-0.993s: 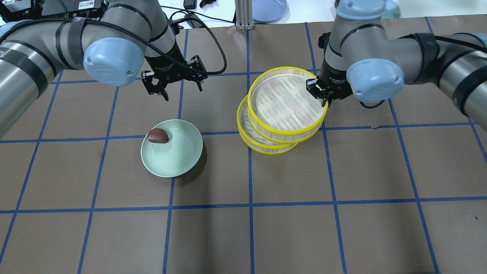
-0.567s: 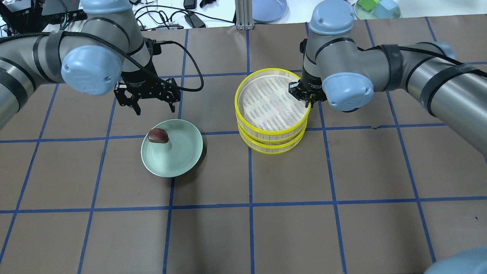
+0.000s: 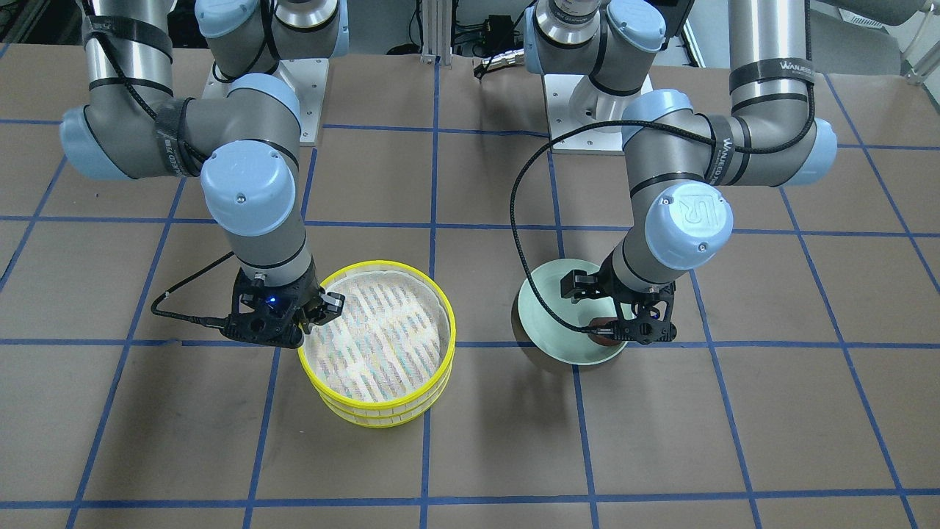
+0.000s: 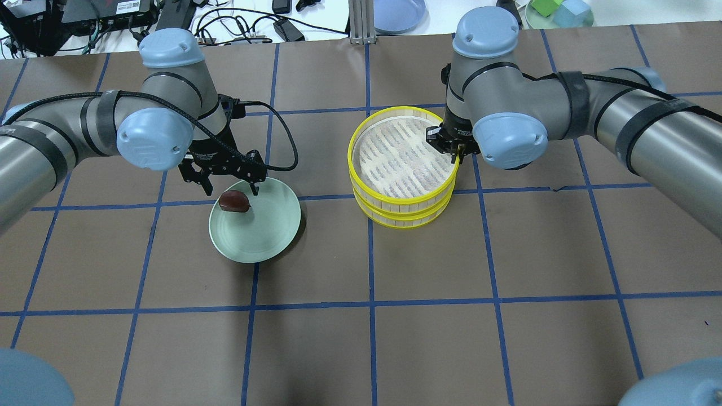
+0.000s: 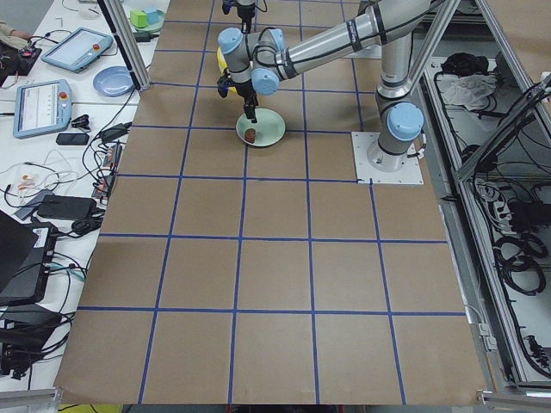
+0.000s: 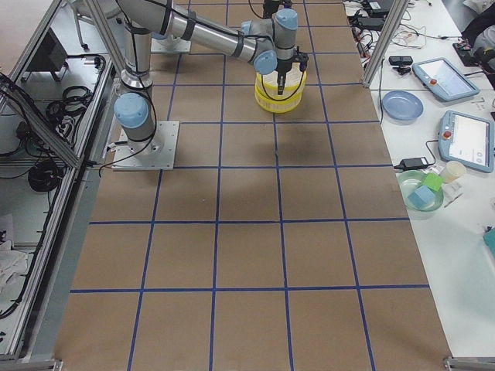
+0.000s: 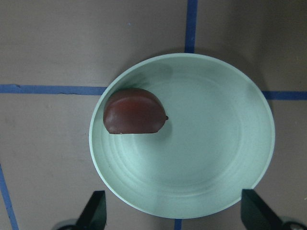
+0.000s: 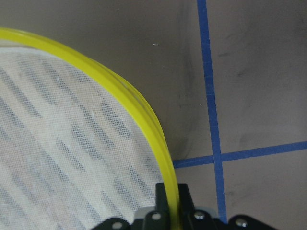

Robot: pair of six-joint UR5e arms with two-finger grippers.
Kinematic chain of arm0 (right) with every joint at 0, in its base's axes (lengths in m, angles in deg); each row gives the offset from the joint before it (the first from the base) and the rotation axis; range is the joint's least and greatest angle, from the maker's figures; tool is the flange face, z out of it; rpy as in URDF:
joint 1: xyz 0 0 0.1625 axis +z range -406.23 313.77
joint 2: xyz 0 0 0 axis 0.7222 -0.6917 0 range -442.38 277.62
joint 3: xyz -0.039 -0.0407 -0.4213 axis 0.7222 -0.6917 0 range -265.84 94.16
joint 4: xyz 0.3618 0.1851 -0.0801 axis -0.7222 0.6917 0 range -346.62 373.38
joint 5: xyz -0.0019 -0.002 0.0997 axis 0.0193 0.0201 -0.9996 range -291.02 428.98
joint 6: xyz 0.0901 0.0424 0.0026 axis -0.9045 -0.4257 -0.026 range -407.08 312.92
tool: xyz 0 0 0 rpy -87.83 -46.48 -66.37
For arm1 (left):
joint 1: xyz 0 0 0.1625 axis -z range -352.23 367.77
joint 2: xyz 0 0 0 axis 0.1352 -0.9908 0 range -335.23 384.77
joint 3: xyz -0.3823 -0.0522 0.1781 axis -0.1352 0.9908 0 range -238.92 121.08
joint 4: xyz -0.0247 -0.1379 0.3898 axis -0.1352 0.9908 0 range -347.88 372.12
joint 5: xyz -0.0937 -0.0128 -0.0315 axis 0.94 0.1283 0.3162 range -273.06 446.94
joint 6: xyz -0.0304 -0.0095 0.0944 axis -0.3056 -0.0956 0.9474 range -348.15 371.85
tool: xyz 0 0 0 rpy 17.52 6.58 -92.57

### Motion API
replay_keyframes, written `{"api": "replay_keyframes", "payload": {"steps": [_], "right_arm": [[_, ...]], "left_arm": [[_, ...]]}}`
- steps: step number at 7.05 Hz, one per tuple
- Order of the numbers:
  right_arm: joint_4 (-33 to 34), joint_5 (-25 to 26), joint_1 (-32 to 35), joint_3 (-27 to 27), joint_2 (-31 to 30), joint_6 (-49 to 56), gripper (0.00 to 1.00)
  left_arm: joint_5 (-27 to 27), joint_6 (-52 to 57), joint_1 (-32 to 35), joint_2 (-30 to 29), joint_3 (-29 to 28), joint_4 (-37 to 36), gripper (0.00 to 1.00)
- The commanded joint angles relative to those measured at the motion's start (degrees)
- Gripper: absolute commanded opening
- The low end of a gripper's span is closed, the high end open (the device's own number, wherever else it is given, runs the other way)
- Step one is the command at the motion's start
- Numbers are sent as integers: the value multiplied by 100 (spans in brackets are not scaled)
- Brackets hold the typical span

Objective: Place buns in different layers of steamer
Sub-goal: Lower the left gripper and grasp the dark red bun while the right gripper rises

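Note:
The steamer [image 4: 401, 194] stands as two yellow-rimmed trays stacked squarely, the top one's cloth bottom bare. My right gripper [image 4: 456, 151] is shut on the top tray's rim [image 8: 120, 91], one finger inside and one outside; it also shows in the front view [image 3: 314, 312]. The dark reddish-brown bun [image 4: 234, 201] lies on the pale green plate [image 4: 265, 231] at its left edge, and shows in the left wrist view [image 7: 135, 111]. My left gripper [image 4: 232, 189] is open and empty, well above the bun and the plate's far edge. The cream bun is out of view.
A blue plate [image 4: 397, 14] and a green dish with blocks [image 4: 558, 11] sit beyond the table's far edge, among cables [image 4: 248, 31]. Brown table paper with blue tape lines [image 4: 370, 304] surrounds the plate and the steamer.
My right gripper carried the top tray left, so it now sits squarely on the lower one. My left gripper moved toward the plate and came down over the bun, still open.

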Motion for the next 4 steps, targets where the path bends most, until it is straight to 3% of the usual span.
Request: {"api": "replay_keyframes", "payload": {"steps": [1,2,4], "right_arm": [[-31,63,5,24,4,3,0],[-31,72,5,77,12,12,11],[-31,72,5,77,12,21,14]], "left_arm": [[-2,311,-54,-306,-52,-527,99],[-11,433,-63,-437,-53,-695,99],[-29,522,-63,-588,-53,-793,99]]}}
